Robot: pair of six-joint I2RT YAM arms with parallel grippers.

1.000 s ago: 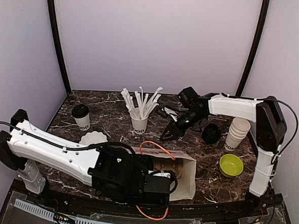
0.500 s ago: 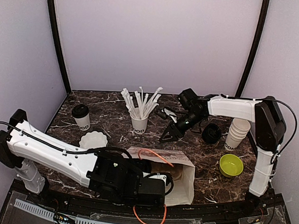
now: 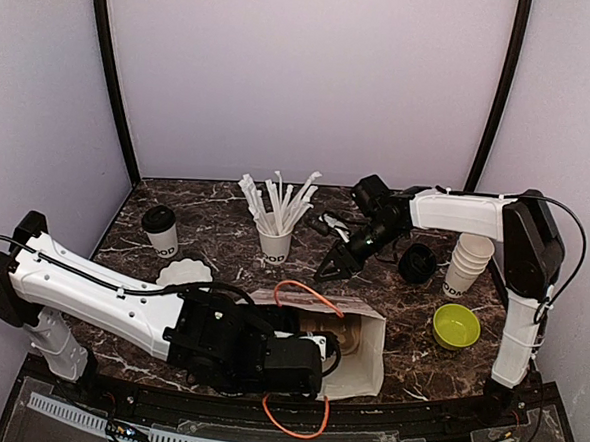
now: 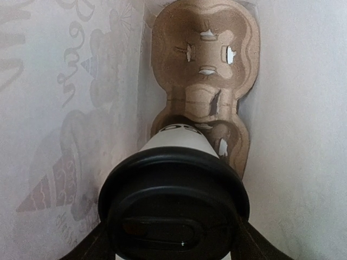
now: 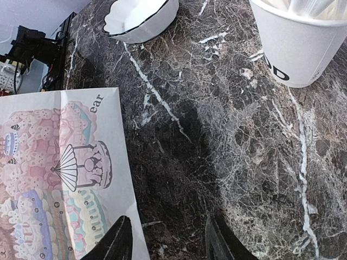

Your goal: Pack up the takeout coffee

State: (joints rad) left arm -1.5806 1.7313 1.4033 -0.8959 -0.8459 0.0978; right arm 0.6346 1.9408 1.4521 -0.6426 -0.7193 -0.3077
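- Both jaws of the left gripper press on opposite sides of the held coffee, just under its black lid. They stand wide, closed on the cup.
- Held coffee: it is held lid up, toward the wrist camera, base pointing down into the bag.
- Bag: it stands upright at the near middle of the table, mouth up, with the left arm reaching in.
- Carrier: brown pulp, inside the bag. The cup's base sits at its nearer well. Whether it is fully seated cannot be told. The farther well shows its slit bottom.
- Right gripper: its jaws are about half apart and grip nothing. It hangs over bare marble just beyond the far edge of the bag, tips pointing down.
- Second coffee: it stands upright with its lid on at the far left, well apart from the bag.
- Dish: white and scalloped, just near and right of the second coffee.
- Straw cup: at the far middle, between the second coffee and the right gripper.
- Black lids and cup stack: side by side at the far right.
- Green bowl: near the stack, to the right of the bag.
- Orange cable: it loops over the top of the bag.
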